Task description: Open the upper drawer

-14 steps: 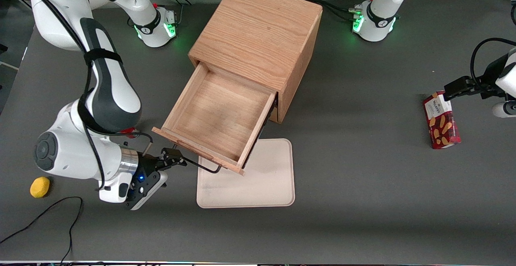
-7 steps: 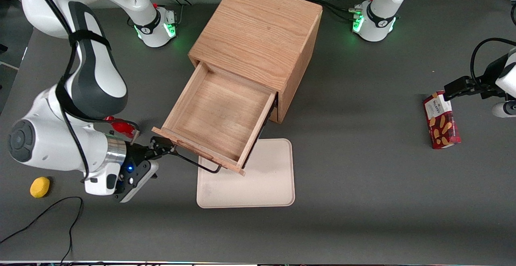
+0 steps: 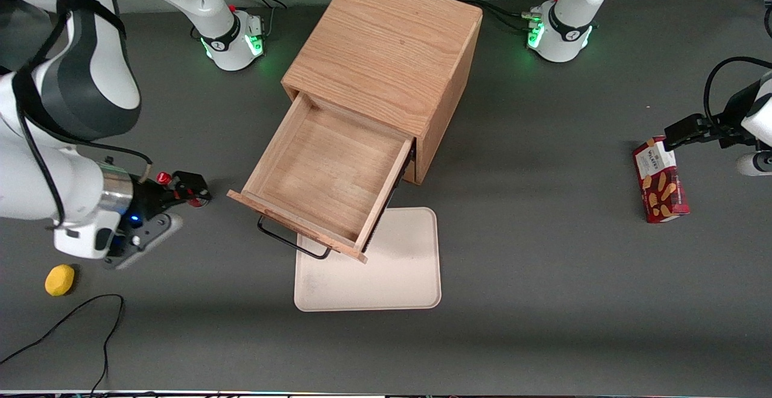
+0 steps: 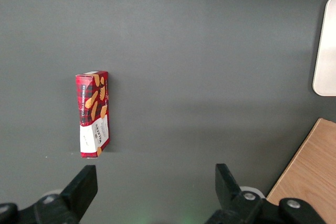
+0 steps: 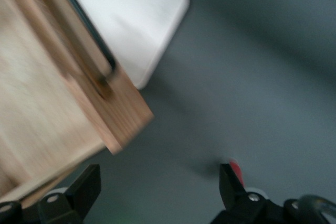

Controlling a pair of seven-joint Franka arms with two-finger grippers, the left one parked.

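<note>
I am seeing the right arm bending high over the tabletop (image 3: 543, 301) at its own end, forearm lying nearly level, wrist pointing toward the cabinet (image 3: 386, 48). The pincer (image 3: 192, 193) is hanging apart from the drawer, fingers spread wide and holding nothing, as the right wrist view is showing. The drawer (image 3: 325, 175) is standing pulled well out of the cabinet, its wooden box bare inside, its black wire handle (image 3: 292, 244) reaching over the edge of a beige tray (image 3: 386, 271) that is lying nearer the front camera. Toward the parked arm's end a red biscuit box (image 3: 659, 181) is lying flat; I am reading "Walkers" on its white label, the rest being too small. A yellow lump (image 3: 60, 280) is sitting near the working arm's edge, with a black cable (image 3: 66, 319) curling just beside it, nearer the camera.
</note>
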